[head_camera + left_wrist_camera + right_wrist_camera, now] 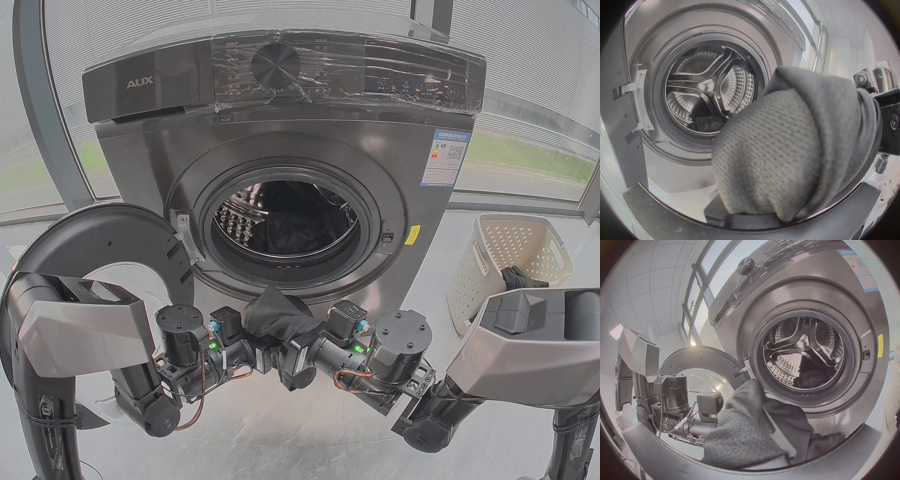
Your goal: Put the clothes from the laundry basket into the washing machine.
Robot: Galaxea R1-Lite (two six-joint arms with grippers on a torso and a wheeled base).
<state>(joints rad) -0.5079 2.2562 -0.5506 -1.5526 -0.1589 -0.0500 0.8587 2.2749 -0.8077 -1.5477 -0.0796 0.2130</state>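
While clothes [294, 228] lie in the washing machine [350, 134], one garment [278, 315] shrouds left gripper [267, 350] and right gripper [292, 353] at its 6 o'clock, grasp indeterminate; a second garment [522, 278] waits in the laundry basket [469, 275].

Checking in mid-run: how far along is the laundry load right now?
Done: door open, dark clothes already lying in the drum. In hand: a dark garment bundled over the left gripper and right gripper, before the drum. Left: load it, then fetch the dark item in the laundry basket.
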